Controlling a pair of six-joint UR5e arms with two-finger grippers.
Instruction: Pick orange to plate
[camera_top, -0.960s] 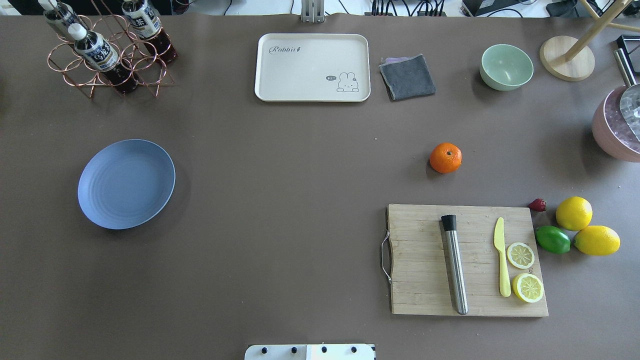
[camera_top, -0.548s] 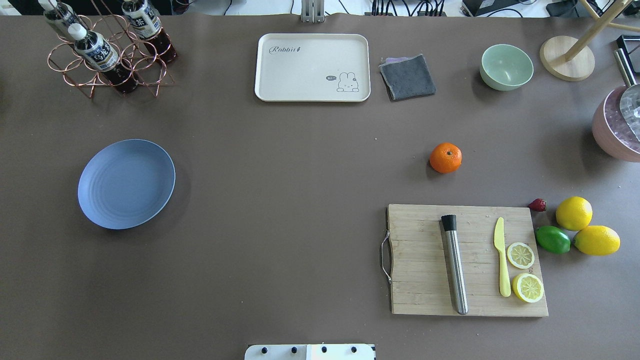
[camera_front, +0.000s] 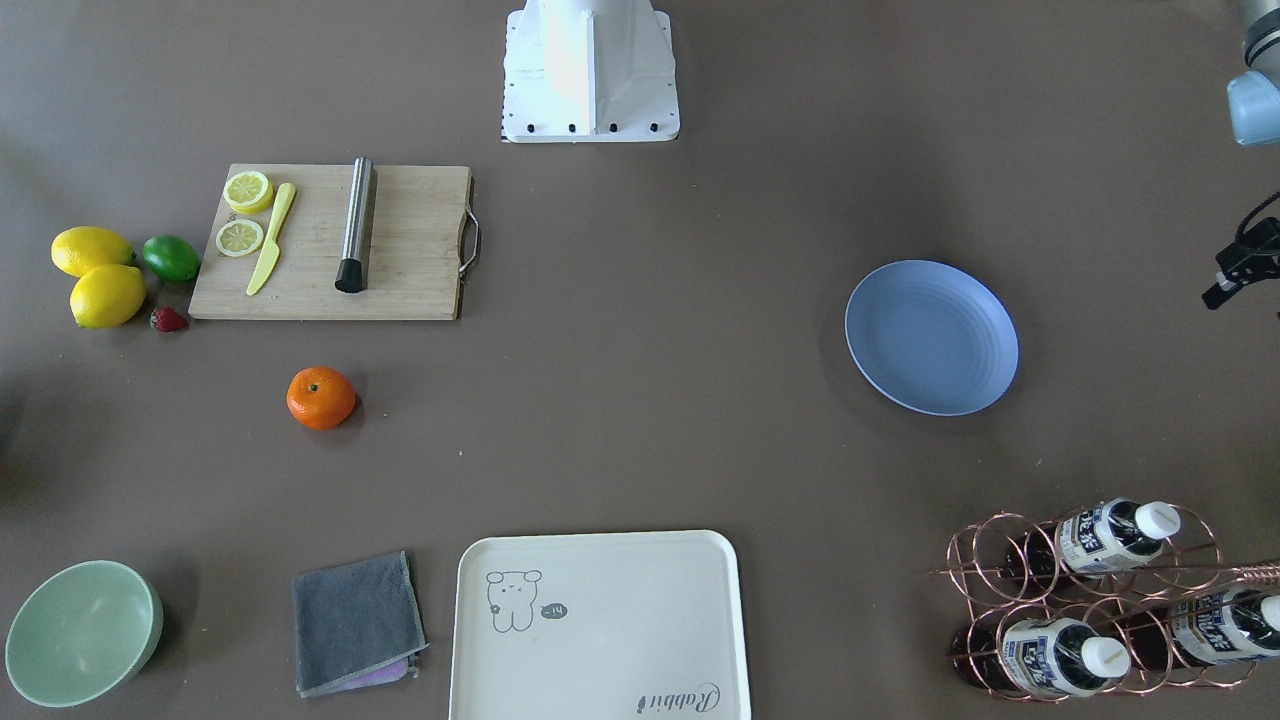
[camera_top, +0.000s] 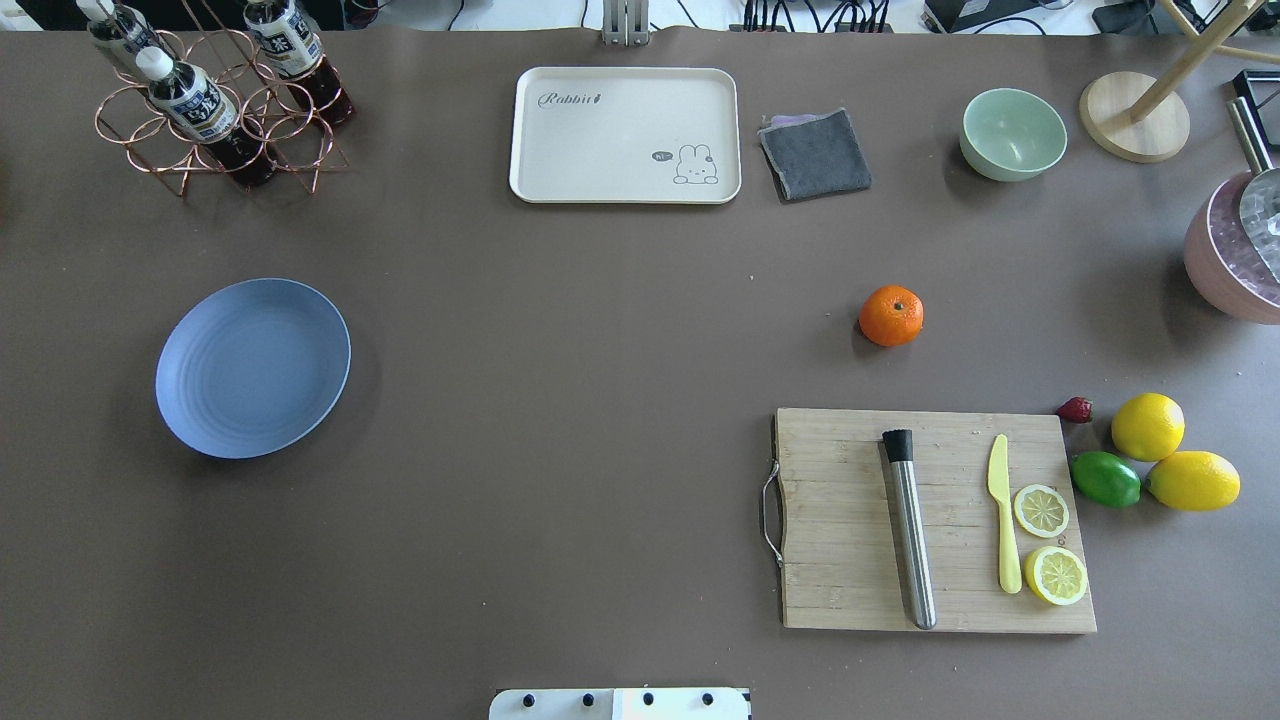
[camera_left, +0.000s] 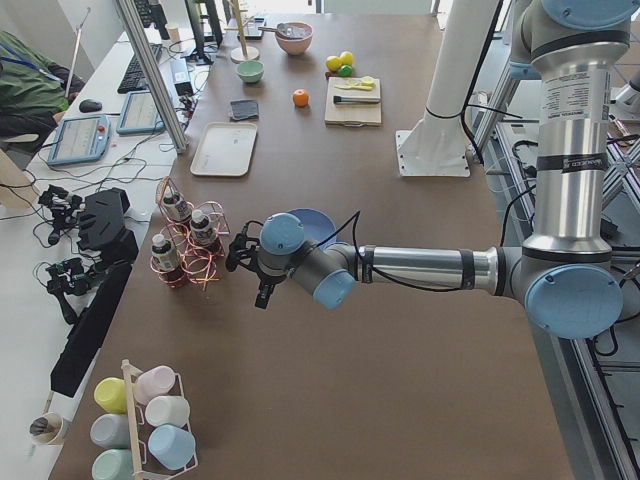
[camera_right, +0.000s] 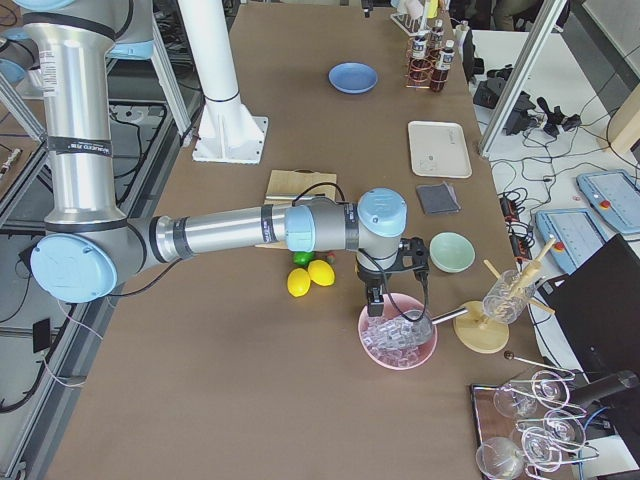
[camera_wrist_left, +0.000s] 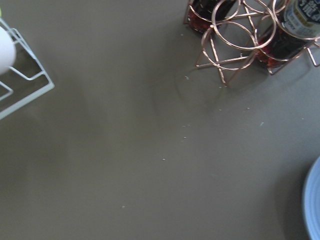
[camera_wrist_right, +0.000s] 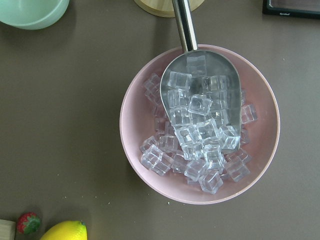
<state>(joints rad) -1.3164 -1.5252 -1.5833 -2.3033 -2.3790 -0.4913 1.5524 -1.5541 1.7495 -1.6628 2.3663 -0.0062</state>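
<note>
The orange (camera_top: 891, 316) rests on the brown table right of centre, just beyond the cutting board; it shows too in the front-facing view as the orange (camera_front: 320, 398). The light blue plate (camera_top: 253, 368) lies far to the left with nothing on it. My left gripper (camera_left: 258, 290) hangs over bare table between the plate (camera_left: 312, 222) and the bottle rack; only its edge shows in the front view, but it is open. My right gripper (camera_right: 375, 300) hovers above the pink ice bowl, far from the orange; it is open.
A cutting board (camera_top: 935, 520) holds a steel muddler, a yellow knife and lemon halves. Two lemons (camera_top: 1148, 427), a lime (camera_top: 1105, 479) and a strawberry sit to its right. Along the far edge: cream tray (camera_top: 625, 135), grey cloth (camera_top: 815, 153), green bowl (camera_top: 1012, 133), bottle rack (camera_top: 215, 100). The ice bowl (camera_wrist_right: 200, 125) holds a scoop.
</note>
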